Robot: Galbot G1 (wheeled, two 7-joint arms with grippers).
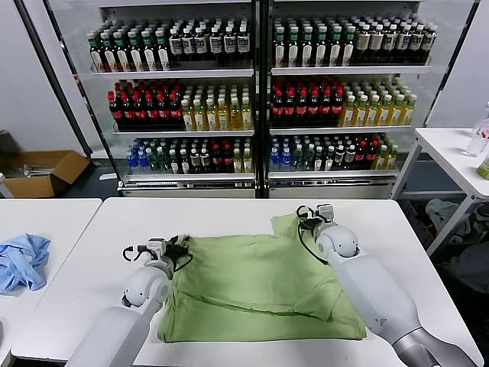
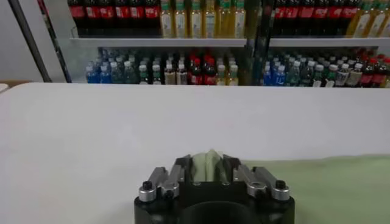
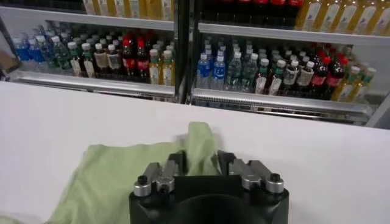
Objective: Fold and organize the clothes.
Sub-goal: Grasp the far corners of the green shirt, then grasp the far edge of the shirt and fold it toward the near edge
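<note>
The light green t-shirt lies spread and partly folded on the white table in front of me. My left gripper is at the shirt's far left corner and is closing on a pinch of the green fabric. My right gripper is at the shirt's far right corner, closing on a raised fold of fabric. Both corners sit at or just above the tabletop. The shirt's near edge lies close to the table's front edge.
A second white table at the left carries a crumpled blue garment. Behind the table stand glass-fronted shelves of bottles. A cardboard box lies on the floor at the left. Another table stands at the right.
</note>
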